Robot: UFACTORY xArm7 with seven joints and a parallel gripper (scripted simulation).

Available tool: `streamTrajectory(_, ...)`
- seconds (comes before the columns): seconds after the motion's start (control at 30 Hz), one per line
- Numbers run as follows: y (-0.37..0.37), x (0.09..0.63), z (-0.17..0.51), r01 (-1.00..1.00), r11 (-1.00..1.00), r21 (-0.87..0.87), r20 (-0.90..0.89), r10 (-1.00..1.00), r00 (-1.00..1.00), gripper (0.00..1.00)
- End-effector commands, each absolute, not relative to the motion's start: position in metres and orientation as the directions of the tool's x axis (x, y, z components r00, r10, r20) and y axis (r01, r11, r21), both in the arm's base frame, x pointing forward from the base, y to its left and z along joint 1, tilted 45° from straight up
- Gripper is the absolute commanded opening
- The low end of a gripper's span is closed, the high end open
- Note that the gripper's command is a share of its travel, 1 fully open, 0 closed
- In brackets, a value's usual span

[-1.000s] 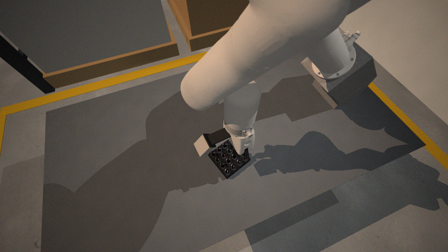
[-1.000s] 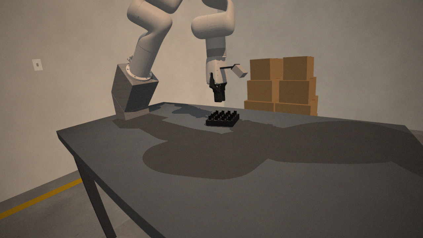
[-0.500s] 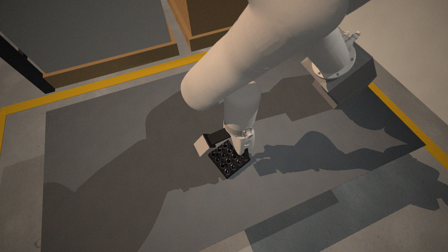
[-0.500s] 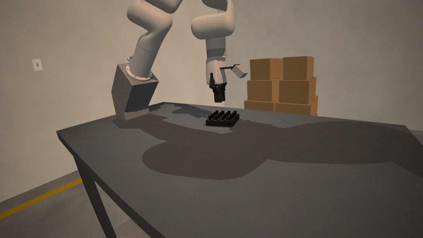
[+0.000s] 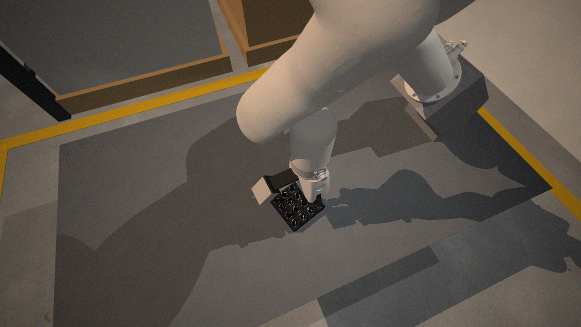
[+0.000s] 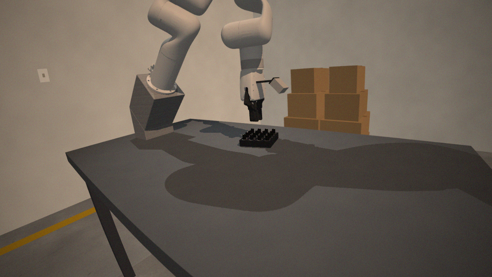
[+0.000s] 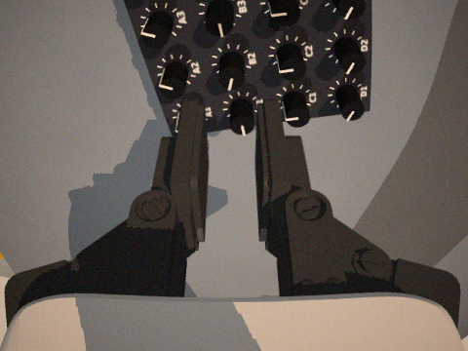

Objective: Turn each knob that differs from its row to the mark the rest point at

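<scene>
The black knob box (image 7: 253, 26) stands on its feet on the dark table, and it also shows in the top and exterior views (image 5: 297, 207) (image 6: 258, 138). In the wrist view row A runs up the left side and row D up the right. My gripper (image 7: 231, 132) (image 6: 255, 115) hangs clear above the box's near edge. Its fingers stand a little apart, with nothing between them. Knob B1 (image 7: 242, 113) shows in the gap between the fingertips, lower down and untouched. The left finger hides knob A1. The white lines of B1 and B2 (image 7: 232, 65) point down the picture.
My arm's base block (image 6: 154, 106) stands on the table's far left corner. Stacked cardboard boxes (image 6: 326, 99) stand behind the table. The wrist camera block (image 6: 279, 84) sticks out beside the gripper. The table's edges are far from the knob box.
</scene>
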State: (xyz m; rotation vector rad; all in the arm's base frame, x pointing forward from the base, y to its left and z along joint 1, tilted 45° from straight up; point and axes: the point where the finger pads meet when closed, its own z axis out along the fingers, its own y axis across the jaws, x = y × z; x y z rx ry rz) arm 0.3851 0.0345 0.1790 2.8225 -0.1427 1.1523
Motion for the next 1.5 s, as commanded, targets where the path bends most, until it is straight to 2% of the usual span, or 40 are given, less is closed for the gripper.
streamTrajectory(0.0,0.034,0.388,0.178,-0.119,-0.992,0.047,0.704,-0.052,0.709,0.19)
streamTrajectory(1.47,0.031,0.408,0.156,-0.119,-0.992,0.046,0.701,-0.053,0.711,0.19)
